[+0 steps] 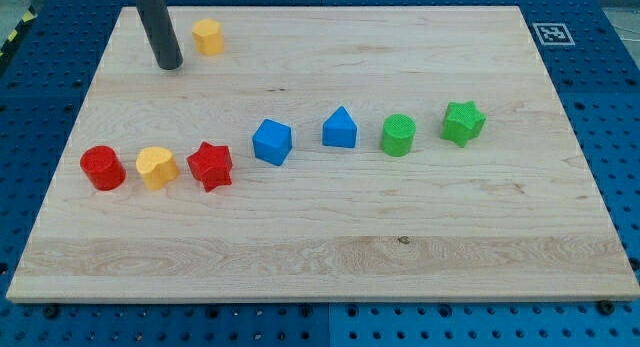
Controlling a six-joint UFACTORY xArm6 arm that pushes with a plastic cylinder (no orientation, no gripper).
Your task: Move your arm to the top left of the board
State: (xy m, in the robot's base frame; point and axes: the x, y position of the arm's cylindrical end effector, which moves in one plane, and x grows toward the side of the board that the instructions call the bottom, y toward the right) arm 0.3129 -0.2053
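Observation:
My tip (169, 65) rests on the wooden board (330, 237) near its top left corner. The dark rod rises from it out of the view's top. A yellow hexagonal block (207, 36) lies just to the right of the tip and a little higher, apart from it. A curved row of blocks crosses the middle of the board: a red cylinder (102, 168), a yellow heart-like block (156, 168), a red star (210, 166), a blue cube (272, 142), a blue house-shaped block (340, 128), a green cylinder (398, 135) and a green star (463, 123).
A black and white marker tag (552, 33) sits beyond the board's top right corner. The board lies on a blue perforated table (610, 107).

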